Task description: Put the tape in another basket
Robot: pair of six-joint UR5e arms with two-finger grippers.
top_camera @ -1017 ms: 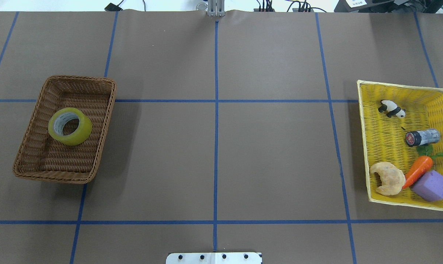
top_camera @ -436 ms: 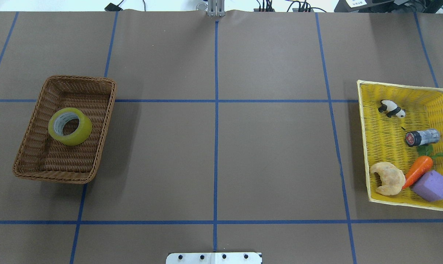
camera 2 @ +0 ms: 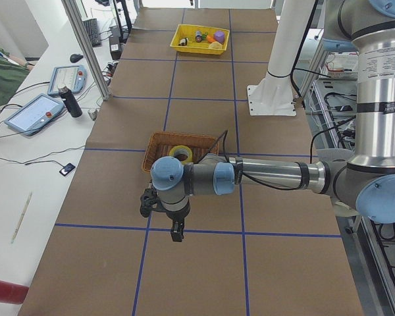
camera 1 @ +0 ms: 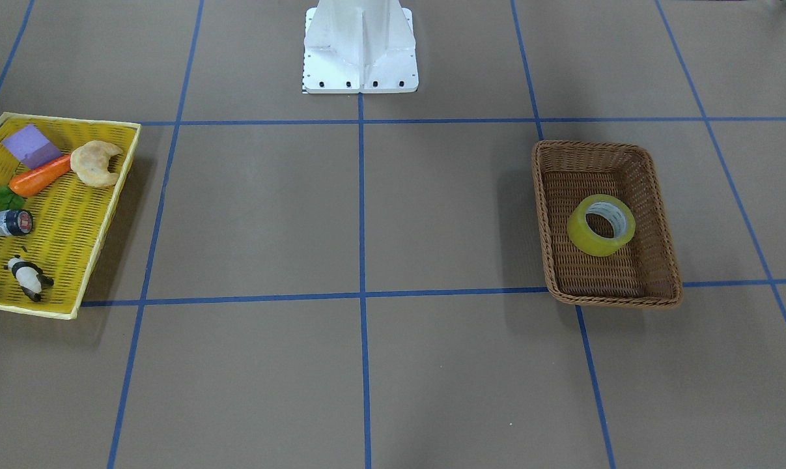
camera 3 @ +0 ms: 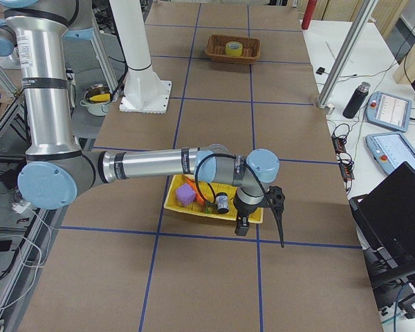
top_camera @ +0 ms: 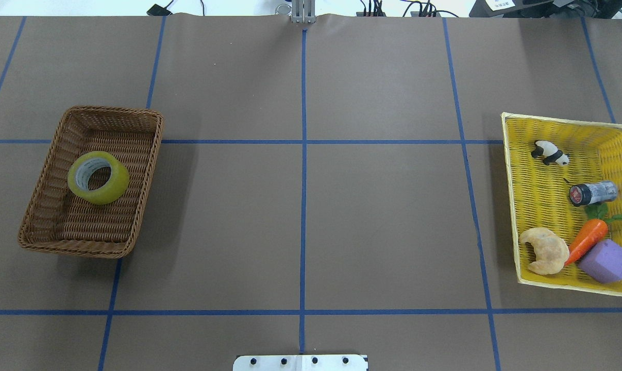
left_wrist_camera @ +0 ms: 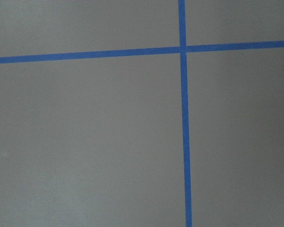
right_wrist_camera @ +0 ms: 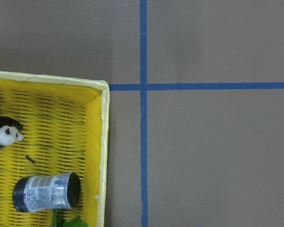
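The yellow tape roll (top_camera: 98, 177) lies flat inside the brown wicker basket (top_camera: 151, 154) on the table's left half. It also shows in the front view (camera 1: 601, 225) and in the left side view (camera 2: 180, 153). My left gripper (camera 2: 176, 232) shows only in the left side view. It hangs over bare table beyond the basket's outer end, and I cannot tell whether it is open or shut. My right gripper (camera 3: 280, 232) shows only in the right side view. It hangs by the outer edge of the yellow tray, and I cannot tell its state either.
The yellow mesh tray (top_camera: 511, 206) at the table's right edge holds a toy panda (top_camera: 549, 152), a small can (top_camera: 593, 192), a carrot (top_camera: 588, 239), a croissant (top_camera: 545, 250) and a purple block (top_camera: 605, 260). Blue tape lines grid the brown table. A white post stands at the middle of the table's near edge.
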